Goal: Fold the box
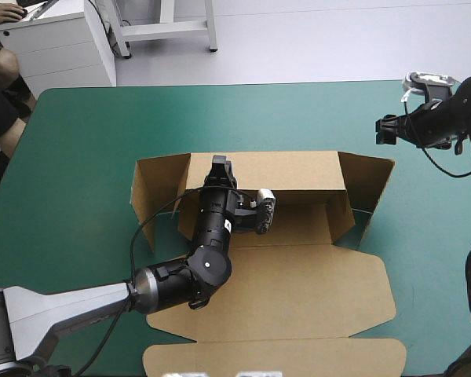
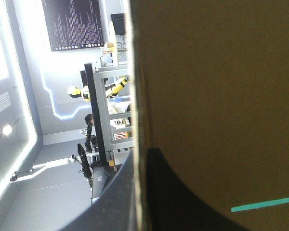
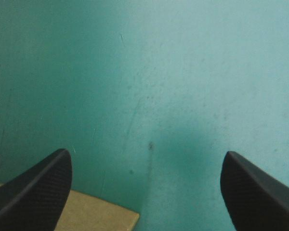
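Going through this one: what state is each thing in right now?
box: far wall and end flaps raised, lid lying flat.
left gripper: shut on the box's far wall.
right gripper: open, holding nothing, over the teal-green cover.

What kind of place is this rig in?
Probably a robotics lab bench: a teal-green covered table, the left gripper shut on the far wall of a brown box, and the right gripper open above the table.
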### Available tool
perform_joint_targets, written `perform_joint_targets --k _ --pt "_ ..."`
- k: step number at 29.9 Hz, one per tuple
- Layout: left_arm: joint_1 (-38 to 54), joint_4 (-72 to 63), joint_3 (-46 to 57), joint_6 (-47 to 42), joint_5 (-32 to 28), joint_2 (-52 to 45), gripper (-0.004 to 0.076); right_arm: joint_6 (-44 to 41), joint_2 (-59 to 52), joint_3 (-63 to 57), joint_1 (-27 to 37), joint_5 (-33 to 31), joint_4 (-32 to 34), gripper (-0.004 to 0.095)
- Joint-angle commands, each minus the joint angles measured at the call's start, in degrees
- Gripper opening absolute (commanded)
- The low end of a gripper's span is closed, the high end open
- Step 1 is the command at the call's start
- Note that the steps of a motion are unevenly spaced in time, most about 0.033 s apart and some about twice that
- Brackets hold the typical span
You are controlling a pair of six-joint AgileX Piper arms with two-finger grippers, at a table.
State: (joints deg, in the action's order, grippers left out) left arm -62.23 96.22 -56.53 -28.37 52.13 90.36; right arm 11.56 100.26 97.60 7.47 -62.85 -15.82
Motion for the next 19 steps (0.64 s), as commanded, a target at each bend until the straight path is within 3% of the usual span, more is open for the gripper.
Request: perform_joint_targets --k 1,7,14,19 --pt "-0.4 4.2 -1.4 -0.7 2.8 -2.5 -0.0010 3.5 -1.3 1.9 0.4 -3.1 -3.2 0.0764" --pt "-0.4 4.3 -1.4 -0.7 2.8 -2.5 -0.0010 6.1 -3.3 -5.3 0.4 -2.6 -5.0 0.0764" --pt "-0.4 4.3 -1.4 -0.7 2.8 -2.5 -0.0010 11.4 -10.0 -19.4 0.4 5.9 -11.0 0.0762" --pt "-0.4 4.3 -1.4 -0.7 3.0 -2.5 -0.0010 15.0 -15.0 -24.5 0.4 7.3 -15.2 0.0762"
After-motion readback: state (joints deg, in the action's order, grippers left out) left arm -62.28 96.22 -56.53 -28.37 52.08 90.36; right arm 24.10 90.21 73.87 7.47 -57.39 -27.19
